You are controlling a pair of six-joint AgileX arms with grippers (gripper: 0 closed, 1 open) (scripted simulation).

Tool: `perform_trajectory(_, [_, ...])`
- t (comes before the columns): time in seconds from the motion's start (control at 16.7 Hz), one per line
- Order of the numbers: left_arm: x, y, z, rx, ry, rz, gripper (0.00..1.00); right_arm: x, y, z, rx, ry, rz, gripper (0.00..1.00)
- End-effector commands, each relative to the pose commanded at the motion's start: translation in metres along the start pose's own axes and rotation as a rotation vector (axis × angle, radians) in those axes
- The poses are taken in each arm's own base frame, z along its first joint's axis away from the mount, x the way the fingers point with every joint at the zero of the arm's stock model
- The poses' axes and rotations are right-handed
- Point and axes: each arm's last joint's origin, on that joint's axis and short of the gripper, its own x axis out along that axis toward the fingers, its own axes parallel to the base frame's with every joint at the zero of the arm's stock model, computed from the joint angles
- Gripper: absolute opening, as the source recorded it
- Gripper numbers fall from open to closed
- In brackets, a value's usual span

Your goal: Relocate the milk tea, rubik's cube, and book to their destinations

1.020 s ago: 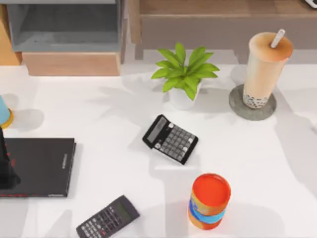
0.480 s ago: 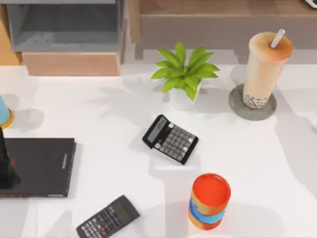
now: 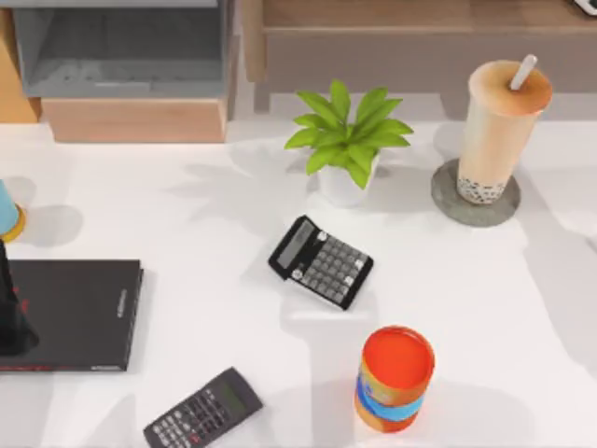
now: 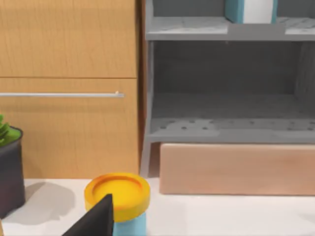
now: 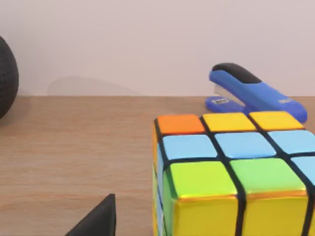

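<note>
On the round grey coaster [image 3: 446, 198] at the table's far right stands the milk tea [image 3: 497, 126], upright, its white straw poking through the lid. Just left of it sits a potted plant [image 3: 346, 140], and nearer the middle a black calculator [image 3: 321, 262] lies flat on the white table [image 3: 485, 308]. An orange can [image 3: 395, 377] with a blue band stands at the near edge, a second calculator [image 3: 202, 409] to its left.

At the left edge lies the thin black book [image 3: 79, 314], and a dark part of my left arm [image 3: 11, 317] stands over its left end; whether that pincer is wide or narrow I cannot tell.

From the left wrist, a grey shelf unit [image 4: 226, 88] appears with the teal book [image 4: 248, 10] upright on its upper level, and a yellow-lidded blue jar [image 4: 118, 199] close below.

From the right wrist, the rubik's cube [image 5: 231, 172] rests on a wooden surface [image 5: 74, 152], a blue stapler [image 5: 253, 94] behind it; I cannot tell that pincer's state either.
</note>
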Motion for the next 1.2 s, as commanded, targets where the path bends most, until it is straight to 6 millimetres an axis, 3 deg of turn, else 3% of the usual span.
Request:
perform_trajectory(0.42, [0.0,0.0,0.0,0.0,0.0,0.0,1.0,-0.005,-0.003,0.001,0.0,-0.002,-0.006,1.0])
perform_trajectory(0.66, [0.0,0.0,0.0,0.0,0.0,0.0,1.0,-0.035,-0.022,0.01,-0.005,-0.008,-0.011,1.0])
perform_trajectory(0.78, [0.0,0.0,0.0,0.0,0.0,0.0,1.0,-0.065,-0.037,0.013,-0.008,-0.006,-0.012,1.0])
perform_trajectory(0.96, [0.0,0.0,0.0,0.0,0.0,0.0,1.0,-0.128,-0.063,0.006,-0.01,0.003,-0.012,1.0])
perform_trajectory(1.08, [0.0,0.0,0.0,0.0,0.0,0.0,1.0,-0.178,-0.08,-0.012,-0.009,0.012,-0.011,1.0])
perform_trajectory(1.2, [0.0,0.0,0.0,0.0,0.0,0.0,1.0,-0.227,-0.095,-0.043,-0.005,0.023,-0.01,1.0])
